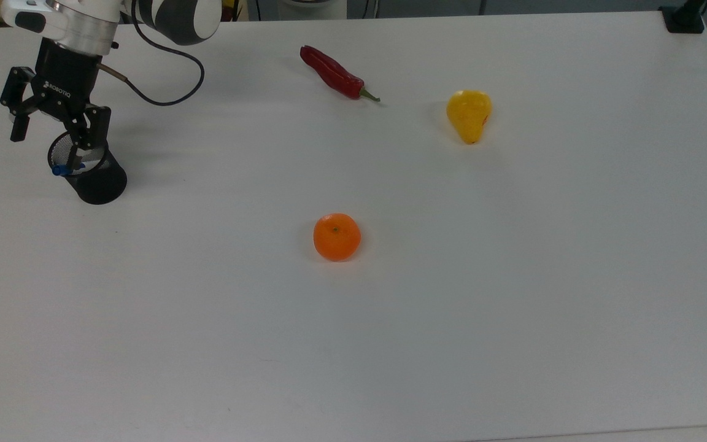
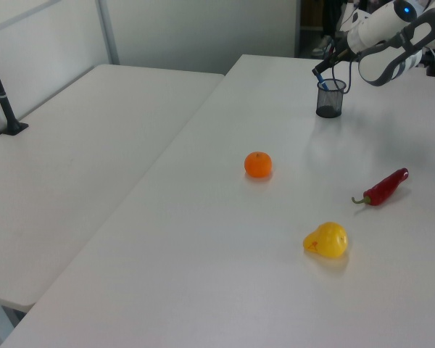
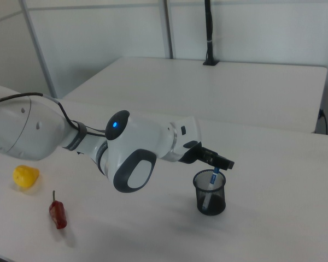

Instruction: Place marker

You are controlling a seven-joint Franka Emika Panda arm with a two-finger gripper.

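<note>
We see a matt white table. The cup is black wire mesh, see-through in the right view. The marker looks like smooth plastic. The gripper is matt black; the arm's shell is glossy white. The pepper and pear shine; the orange looks duller.
</note>
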